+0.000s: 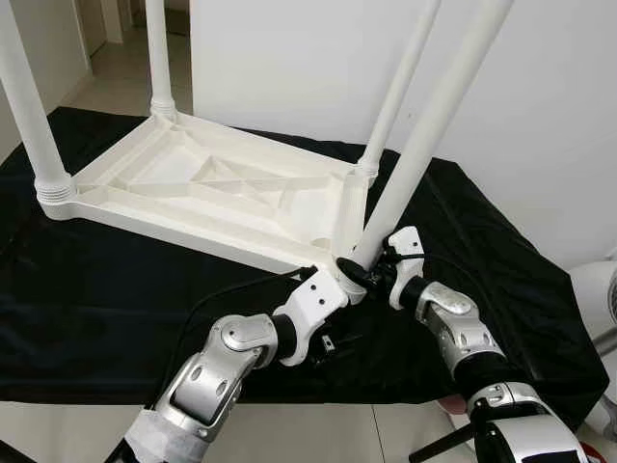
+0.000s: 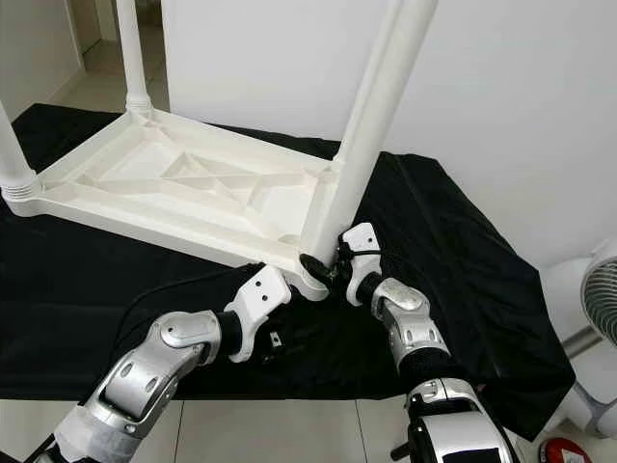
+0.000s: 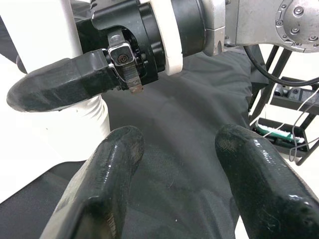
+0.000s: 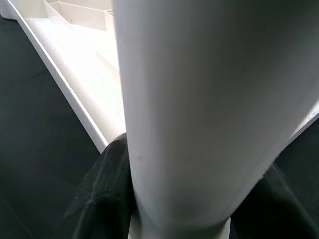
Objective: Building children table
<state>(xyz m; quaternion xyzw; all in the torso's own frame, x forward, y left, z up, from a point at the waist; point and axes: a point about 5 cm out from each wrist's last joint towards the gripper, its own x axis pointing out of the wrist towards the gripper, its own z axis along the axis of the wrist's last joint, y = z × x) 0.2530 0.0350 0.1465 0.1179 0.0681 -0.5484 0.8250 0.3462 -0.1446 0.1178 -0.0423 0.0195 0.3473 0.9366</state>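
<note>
Table leg [image 1: 439,130] was clamped low in your right gripper [image 1: 371,270], leaning up-right from the upside-down tabletop's [image 1: 207,188] near corner socket, while your left gripper [image 3: 174,194] gaped empty just beside it.

Plain white table [image 1: 207,188] and legs [image 1: 434,125]; black cloth [image 1: 116,299]

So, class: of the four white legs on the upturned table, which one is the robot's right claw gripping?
The near-right corner leg, held at its base by the right claw; it leans, while the other three stand untouched.
</note>
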